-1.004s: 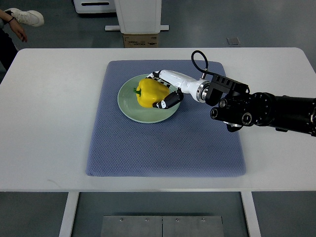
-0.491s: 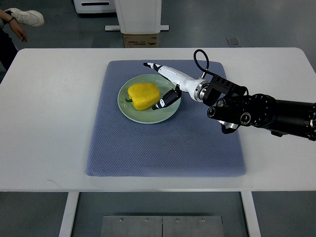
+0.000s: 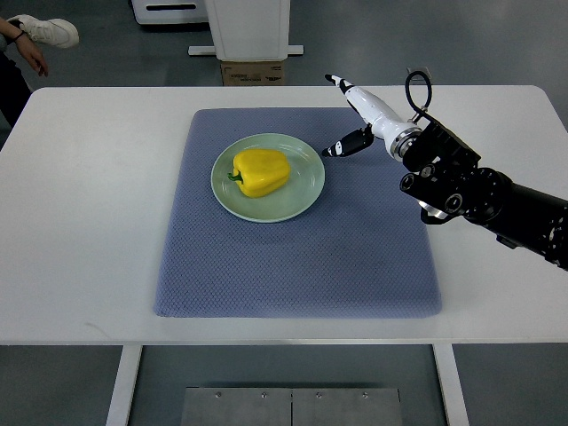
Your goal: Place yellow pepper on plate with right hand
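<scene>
Although the task names a placing move, you can see the yellow pepper [image 3: 261,171] lying on its side inside the pale green plate [image 3: 302,197], its short green stem pointing toward the picture's left. That plate sits on the blue-grey mat [image 3: 293,266], which covers the middle of the white table [image 3: 89,222]. Judged from this layout, the placing step looks done.

Your right hand [image 3: 351,120] hangs above the mat's far edge, just right of the plate, with its fingers [image 3: 348,145] spread and nothing between them; it is released. No left arm shows anywhere along the left edge.

Should you need to take the pepper again, expect a light, hollow, fairly stiff fruit with waxy, slick skin. It will likely roll on its lobes if nudged from one side. Wrap the fingers across the broad middle of the body, thumb opposing on the near flank, instead of pinching the stem, which looks too small to hold. Squeeze moderately: the walls can dent or split under a hard grip, and a loose one may let the skin slide.

At the far left corner, part of a person [image 3: 27,44] shows beyond the table.
</scene>
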Robot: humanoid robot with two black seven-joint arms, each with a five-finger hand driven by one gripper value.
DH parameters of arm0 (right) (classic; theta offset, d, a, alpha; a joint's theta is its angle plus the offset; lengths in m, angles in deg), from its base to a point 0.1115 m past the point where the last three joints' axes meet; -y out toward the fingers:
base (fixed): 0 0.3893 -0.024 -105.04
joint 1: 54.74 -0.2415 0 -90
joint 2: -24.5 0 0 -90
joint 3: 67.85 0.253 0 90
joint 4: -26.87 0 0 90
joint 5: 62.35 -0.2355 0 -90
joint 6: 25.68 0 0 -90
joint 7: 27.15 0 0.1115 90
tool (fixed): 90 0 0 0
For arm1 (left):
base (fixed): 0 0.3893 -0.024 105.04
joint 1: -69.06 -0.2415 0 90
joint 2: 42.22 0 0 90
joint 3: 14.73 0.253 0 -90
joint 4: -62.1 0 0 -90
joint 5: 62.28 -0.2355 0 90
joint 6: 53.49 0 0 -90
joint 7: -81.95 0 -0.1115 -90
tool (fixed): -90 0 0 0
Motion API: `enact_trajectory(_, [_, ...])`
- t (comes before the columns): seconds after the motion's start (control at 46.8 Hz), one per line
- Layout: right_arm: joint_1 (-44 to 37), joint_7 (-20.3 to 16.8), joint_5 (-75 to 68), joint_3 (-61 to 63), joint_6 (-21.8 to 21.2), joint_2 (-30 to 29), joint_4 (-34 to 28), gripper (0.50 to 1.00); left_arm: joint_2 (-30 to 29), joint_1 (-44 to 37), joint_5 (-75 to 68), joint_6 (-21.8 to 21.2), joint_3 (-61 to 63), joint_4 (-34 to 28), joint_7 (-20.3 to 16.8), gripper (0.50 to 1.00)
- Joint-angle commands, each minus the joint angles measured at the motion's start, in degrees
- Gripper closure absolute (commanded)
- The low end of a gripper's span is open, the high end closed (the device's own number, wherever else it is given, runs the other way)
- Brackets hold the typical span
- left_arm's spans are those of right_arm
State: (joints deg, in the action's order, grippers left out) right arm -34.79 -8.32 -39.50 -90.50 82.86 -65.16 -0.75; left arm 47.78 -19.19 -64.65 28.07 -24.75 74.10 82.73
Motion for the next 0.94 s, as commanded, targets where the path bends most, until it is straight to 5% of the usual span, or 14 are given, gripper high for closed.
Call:
enact_trajectory(0.0, [1.4, -0.1, -0.5, 2.1, -0.2, 1.3, 0.0, 0.5, 0.0, 0.0, 0.0, 0.0, 0.0, 0.0, 0.0, 0.5])
enact_trajectory(0.449, [11.3, -1.7, -14.1, 35.5, -16.3, 5.7, 0.0, 0.5, 0.0, 0.0, 0.0, -0.1, 0.0, 0.0, 0.0, 0.5])
enact_trajectory(0.919, [15.0, -3.3, -25.4, 46.8, -17.1, 5.7, 3.1, 0.5, 0.0, -0.1, 0.0, 0.0, 0.0, 0.0, 0.0, 0.5])
